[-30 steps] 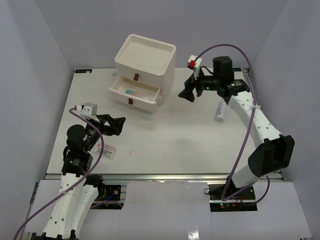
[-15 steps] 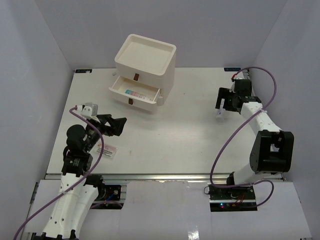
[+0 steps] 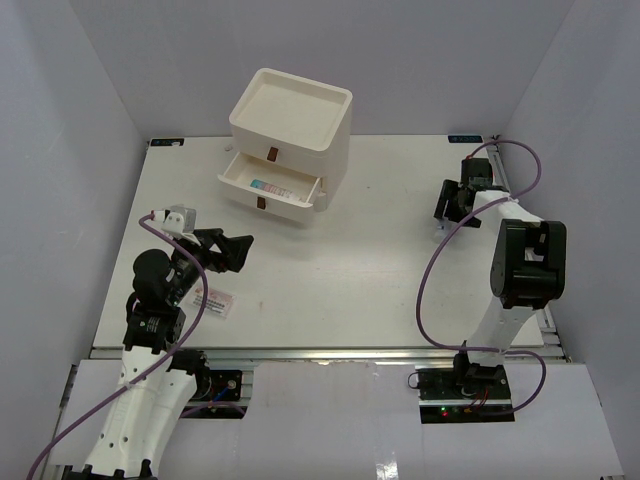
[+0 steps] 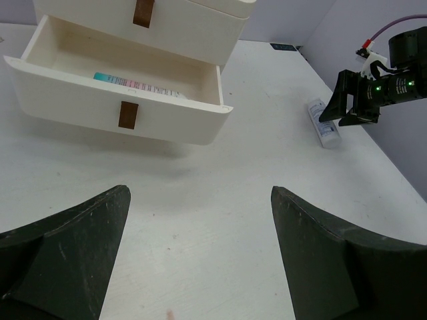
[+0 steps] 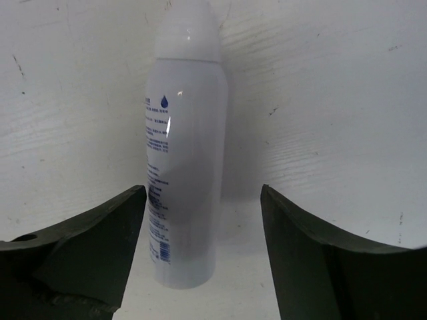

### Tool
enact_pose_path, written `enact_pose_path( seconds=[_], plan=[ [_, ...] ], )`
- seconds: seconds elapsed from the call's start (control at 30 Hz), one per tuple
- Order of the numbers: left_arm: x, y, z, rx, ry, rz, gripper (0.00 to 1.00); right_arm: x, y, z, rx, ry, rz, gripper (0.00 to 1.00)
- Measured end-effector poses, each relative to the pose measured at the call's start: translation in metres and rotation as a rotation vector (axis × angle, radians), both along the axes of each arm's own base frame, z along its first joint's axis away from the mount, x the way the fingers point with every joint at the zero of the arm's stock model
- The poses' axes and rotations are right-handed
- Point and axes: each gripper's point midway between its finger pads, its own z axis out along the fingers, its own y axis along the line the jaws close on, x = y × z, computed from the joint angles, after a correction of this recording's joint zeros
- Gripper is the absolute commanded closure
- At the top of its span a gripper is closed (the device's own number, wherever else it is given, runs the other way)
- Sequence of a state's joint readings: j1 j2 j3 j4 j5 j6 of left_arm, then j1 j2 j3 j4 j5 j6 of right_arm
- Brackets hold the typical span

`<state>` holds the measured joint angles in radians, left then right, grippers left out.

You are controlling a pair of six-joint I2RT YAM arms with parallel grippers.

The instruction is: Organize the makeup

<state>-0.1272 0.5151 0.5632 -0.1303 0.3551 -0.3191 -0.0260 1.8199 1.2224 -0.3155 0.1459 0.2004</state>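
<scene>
A white tube with blue print (image 5: pixel 183 167) lies on the table between the open fingers of my right gripper (image 5: pixel 203 257), closer to the left finger, not gripped. The left wrist view shows this tube (image 4: pixel 322 125) under the right gripper (image 4: pixel 348 107), which sits at the table's right side (image 3: pixel 448 205). A tube with a teal-pink label (image 3: pixel 272 187) lies in the open lower drawer (image 4: pixel 137 85). A flat white packet with red print (image 3: pixel 215 301) lies by my left arm. My left gripper (image 3: pixel 228 250) is open and empty above the table (image 4: pixel 200 260). No sponges are in view.
The cream drawer chest (image 3: pixel 292 110) stands at the back left with its lower drawer (image 4: pixel 67 107) pulled out towards me. The right table edge and the enclosure wall are close to the right gripper.
My right arm has swung from beside the chest to the table's right side and come down over the white tube. The left arm has not moved.
</scene>
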Motion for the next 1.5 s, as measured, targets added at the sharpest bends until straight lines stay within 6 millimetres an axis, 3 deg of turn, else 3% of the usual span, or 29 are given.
enact_pose_path(
  seconds=[0.13, 0.7, 0.77, 0.9, 1.03, 1.17, 1.27, 1.37, 1.5],
  plan=[
    [0.0, 0.0, 0.0, 0.0, 0.0, 0.0, 0.02, 0.003, 0.004, -0.004, 0.019, 0.0, 0.01, 0.39],
    [0.0, 0.0, 0.001, 0.0, -0.003, 0.0, 0.02, 0.003, 0.013, -0.011, 0.062, 0.014, 0.039, 0.4],
    [-0.001, 0.0, 0.001, 0.0, -0.003, 0.0, 0.02, 0.003, 0.013, -0.012, 0.064, 0.017, 0.039, 0.46],
    [-0.001, 0.0, 0.001, -0.001, -0.004, 0.0, 0.02, 0.003, 0.013, -0.012, 0.07, 0.016, 0.042, 0.71],
    [-0.001, 0.0, 0.001, -0.001, -0.004, 0.0, 0.02, 0.004, 0.015, -0.011, 0.084, 0.013, 0.056, 0.9],
    [-0.001, 0.0, 0.001, -0.001, -0.004, 0.0, 0.02, 0.004, 0.022, -0.009, 0.119, 0.006, 0.099, 0.92],
    [-0.001, 0.0, 0.001, -0.001, -0.004, 0.0, 0.02, -0.002, 0.038, 0.003, 0.149, -0.028, 0.181, 0.92],
    [-0.001, 0.0, 0.001, -0.001, -0.004, 0.0, 0.02, -0.008, 0.066, 0.03, 0.177, -0.088, 0.319, 0.92],
    [-0.001, 0.0, 0.001, 0.0, -0.004, 0.0, 0.02, -0.025, 0.133, 0.093, 0.216, -0.262, 0.72, 0.92]
  ],
)
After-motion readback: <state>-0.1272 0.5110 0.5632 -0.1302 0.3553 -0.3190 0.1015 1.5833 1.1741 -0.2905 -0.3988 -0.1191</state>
